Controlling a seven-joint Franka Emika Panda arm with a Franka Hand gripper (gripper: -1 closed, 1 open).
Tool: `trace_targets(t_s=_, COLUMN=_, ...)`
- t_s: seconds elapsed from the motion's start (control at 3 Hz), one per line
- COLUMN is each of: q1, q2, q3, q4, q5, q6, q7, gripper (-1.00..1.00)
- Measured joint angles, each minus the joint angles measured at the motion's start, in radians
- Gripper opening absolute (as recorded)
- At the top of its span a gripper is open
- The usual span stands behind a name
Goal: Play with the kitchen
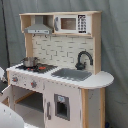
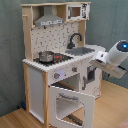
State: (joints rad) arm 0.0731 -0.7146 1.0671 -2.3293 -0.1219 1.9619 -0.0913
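On the wood floor, against a grey curtain, the kitchen [image 2: 60, 60] is stood upright, and it's seen whole in the second exterior view. A small pot [image 2: 46, 56] is set on the stovetop [image 2: 55, 59], the grey sink [image 2: 84, 51] sits beside it under the black faucet [image 2: 75, 39], and a hood [image 1: 39, 27] and a toy microwave [image 1: 74, 23] are mounted up top. The oven door [image 2: 72, 102] is swung wide open in the second exterior view.

The arm [image 2: 116, 56] is moving at the second exterior view's right, just beside the counter's rounded end, apart from everything. Only its white body is shown, so whether the hand is released or clenched can't be told, honestly.

For a decent go at this, one target should probably be picked first: the open oven door looks the easiest, since it's sticking out and a gentle push on its outer edge should swing it shut. An approach low and from the front would be safer, so the counter isn't clipped. The pot looks light, so anything near the stovetop should be done slowly or it could get knocked off.
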Motion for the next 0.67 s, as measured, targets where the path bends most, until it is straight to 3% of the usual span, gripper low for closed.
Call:
trace_targets(t_s=0.33, q1=-0.001, q2=-0.072, q3=0.006, q4=0.012, q5=-0.039, q6=-0.082, q7=-0.026, gripper=1.00)
trace_targets(t_s=0.67, q1=-0.012, q2=-0.122, q3=0.037, q4=0.025, q5=-0.117, q6=-0.146, q7=-0.041, gripper=1.00)
